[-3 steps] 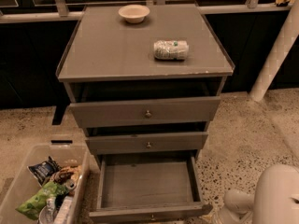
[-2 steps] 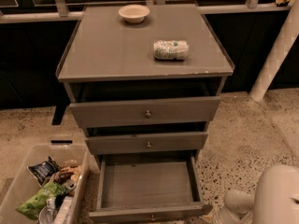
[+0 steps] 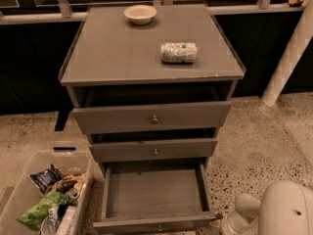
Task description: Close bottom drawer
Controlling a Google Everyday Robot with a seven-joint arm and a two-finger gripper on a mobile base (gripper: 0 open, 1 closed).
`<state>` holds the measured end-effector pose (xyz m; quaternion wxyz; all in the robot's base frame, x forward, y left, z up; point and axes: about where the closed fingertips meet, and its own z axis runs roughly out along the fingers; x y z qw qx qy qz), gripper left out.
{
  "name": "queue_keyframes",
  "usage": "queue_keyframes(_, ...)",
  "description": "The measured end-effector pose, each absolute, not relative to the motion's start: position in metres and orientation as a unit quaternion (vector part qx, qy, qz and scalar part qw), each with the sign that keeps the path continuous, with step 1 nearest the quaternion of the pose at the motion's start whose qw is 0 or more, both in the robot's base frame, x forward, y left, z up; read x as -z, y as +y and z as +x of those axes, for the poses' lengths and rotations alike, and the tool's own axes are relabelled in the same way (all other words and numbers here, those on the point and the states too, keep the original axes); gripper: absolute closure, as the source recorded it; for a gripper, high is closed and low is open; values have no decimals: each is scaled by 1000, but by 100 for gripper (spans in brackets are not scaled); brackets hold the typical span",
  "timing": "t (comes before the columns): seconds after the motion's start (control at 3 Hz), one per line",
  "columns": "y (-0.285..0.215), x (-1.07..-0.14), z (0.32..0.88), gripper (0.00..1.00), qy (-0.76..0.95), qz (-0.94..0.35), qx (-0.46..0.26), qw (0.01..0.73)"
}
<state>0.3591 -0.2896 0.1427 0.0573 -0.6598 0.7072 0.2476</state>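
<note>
The plastic bin (image 3: 19, 190) holds snack bags (image 3: 41, 212); the bottom drawer (image 3: 154, 195) stands pulled open. The gripper seems outside the view, so I cannot tell its state; the white arm (image 3: 286, 209) is near the drawer's right front corner.

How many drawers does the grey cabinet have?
3: top drawer under the tabletop, middle drawer below it, bottom drawer lowest, pulled out. None look hidden. The gripper is out of view.
</note>
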Motion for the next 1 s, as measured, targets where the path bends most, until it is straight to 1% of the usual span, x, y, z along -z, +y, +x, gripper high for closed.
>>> queue_keyframes(0.33,-288,-132,383,0,711,-655,-245,67)
queue_keyframes(0.67,-275,-127,423,0,711,-660,-227,84)
queue_keyframes(1.0,-268,-128,437,0,710,-663,-221,90)
